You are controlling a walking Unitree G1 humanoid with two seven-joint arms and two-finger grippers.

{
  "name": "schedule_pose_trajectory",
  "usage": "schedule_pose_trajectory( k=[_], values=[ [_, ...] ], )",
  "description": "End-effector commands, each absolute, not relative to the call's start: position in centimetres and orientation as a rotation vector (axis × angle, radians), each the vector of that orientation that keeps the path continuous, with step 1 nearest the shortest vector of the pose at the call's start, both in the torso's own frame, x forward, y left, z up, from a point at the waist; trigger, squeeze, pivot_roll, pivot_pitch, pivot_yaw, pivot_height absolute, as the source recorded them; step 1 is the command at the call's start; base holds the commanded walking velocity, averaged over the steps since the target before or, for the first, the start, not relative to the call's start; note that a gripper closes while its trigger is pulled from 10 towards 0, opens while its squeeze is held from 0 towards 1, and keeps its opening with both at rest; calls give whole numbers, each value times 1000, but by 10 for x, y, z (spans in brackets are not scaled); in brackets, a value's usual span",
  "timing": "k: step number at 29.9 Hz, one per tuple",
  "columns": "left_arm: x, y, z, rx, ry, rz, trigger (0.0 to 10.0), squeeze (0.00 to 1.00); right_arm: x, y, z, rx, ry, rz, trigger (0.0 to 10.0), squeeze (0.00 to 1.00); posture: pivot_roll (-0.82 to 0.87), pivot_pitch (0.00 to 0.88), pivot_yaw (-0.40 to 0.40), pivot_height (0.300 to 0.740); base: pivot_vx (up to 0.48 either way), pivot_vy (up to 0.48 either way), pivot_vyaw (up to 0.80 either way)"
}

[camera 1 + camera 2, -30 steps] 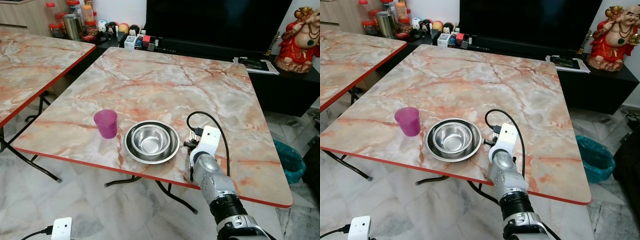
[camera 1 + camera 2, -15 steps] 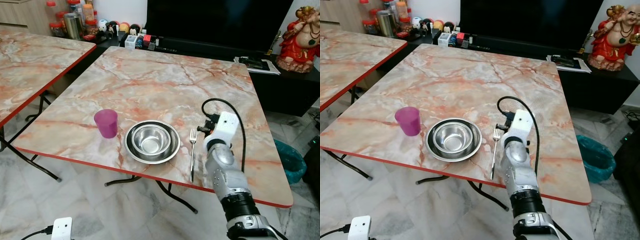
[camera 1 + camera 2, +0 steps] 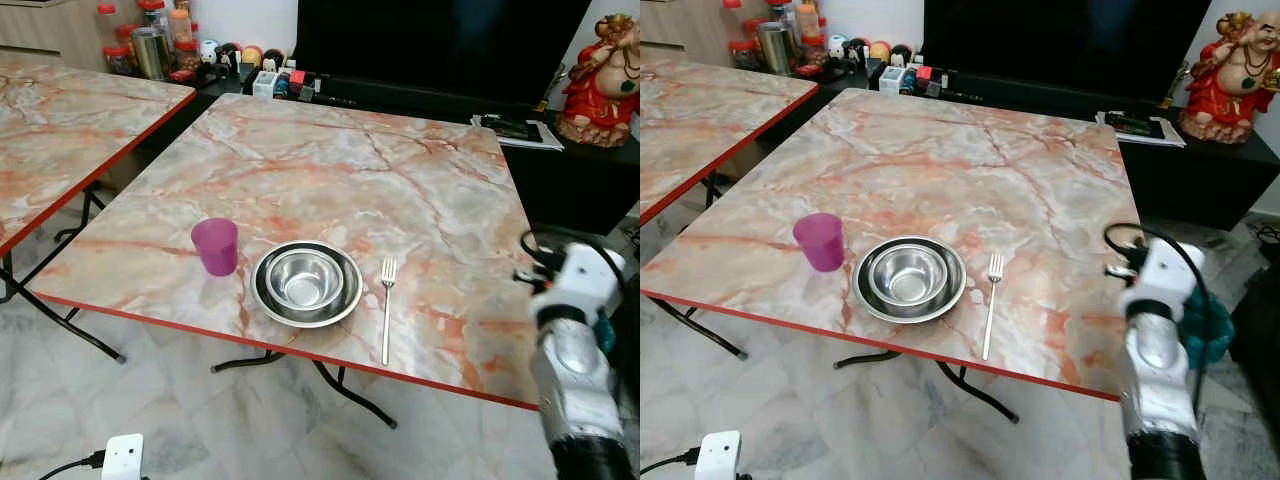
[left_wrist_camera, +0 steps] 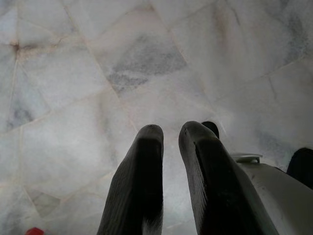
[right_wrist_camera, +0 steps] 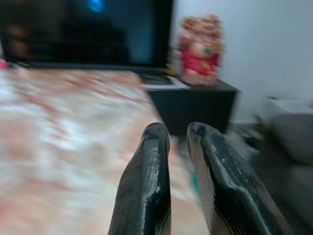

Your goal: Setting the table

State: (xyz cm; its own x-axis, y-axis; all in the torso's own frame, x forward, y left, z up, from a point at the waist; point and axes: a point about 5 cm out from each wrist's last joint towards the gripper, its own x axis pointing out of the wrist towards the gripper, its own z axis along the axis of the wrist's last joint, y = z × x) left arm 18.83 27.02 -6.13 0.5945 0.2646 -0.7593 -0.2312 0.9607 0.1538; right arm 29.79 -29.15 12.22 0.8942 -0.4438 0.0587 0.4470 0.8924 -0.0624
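Your place setting looks nearly done: near the table's (image 3: 400, 180) front edge lies the fork (image 3: 386, 310), just beside the steel bowl (image 3: 306, 282) on its plate, purple cup (image 3: 216, 246) left. Next, probably your right arm withdrawing. Your right gripper (image 5: 177, 142) hovers past the right edge, fingers narrow, empty; left gripper (image 4: 171, 142) likewise, over the floor.

Left gripper (image 4: 170, 134) above marble floor (image 4: 98, 73)

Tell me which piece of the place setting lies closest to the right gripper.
The fork. It lies on the table's right side beside the steel bowl, toward the right gripper; the bowl and the purple cup sit further left.
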Motion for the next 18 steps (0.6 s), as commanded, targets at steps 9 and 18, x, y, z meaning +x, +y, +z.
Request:
schedule_pose_trajectory(
  k=[9,18],
  values=[
    [183,269,-65,64,913,271,10000,0,251,-350,85,-141,121,-766,10000,0,-39,61,-70,740,0,0,0],
    [184,269,-64,57,913,270,10000,0,204,-367,28,-106,407,-1014,10000,0,-29,77,-75,740,0,0,0]
  ],
)
